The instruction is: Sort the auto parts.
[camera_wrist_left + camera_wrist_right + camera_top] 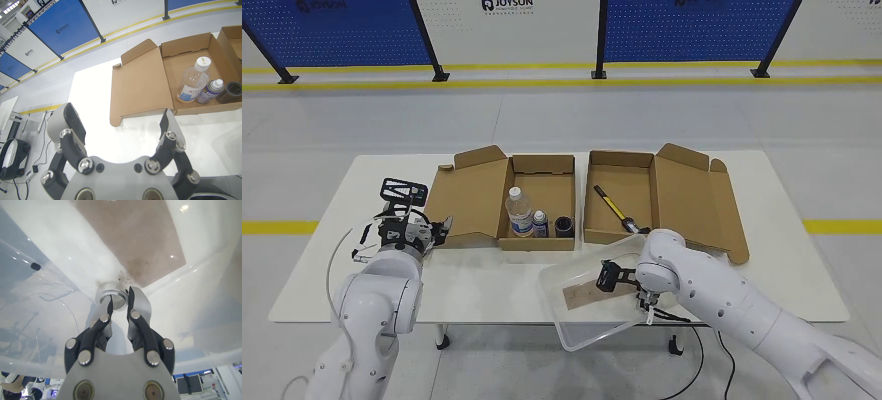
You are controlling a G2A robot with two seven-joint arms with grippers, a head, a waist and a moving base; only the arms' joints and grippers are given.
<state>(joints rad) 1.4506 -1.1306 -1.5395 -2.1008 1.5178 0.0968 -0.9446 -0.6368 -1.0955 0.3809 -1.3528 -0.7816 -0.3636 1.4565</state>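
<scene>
A silver metal ring (105, 291) lies in a corner of the clear plastic bin (572, 330) at the table's front edge. My right gripper (121, 291) (614, 277) is down in the bin, one finger inside the ring's bore and the other against its outer rim, not yet shut on its wall. My left gripper (117, 109) (404, 190) hangs open and empty over the table's left side, beside the left cardboard box (542, 175). That box holds a clear bottle (194, 81), a spray can (209, 91) and a black cylinder (229, 91).
The right cardboard box (627, 185) holds a yellow-handled tool (614, 208). Both boxes have their lids folded out flat. A brown sheet (143, 237) lines the bin's floor. The black end of a table leg shows through the bin's wall. Bare table lies in front of the left box.
</scene>
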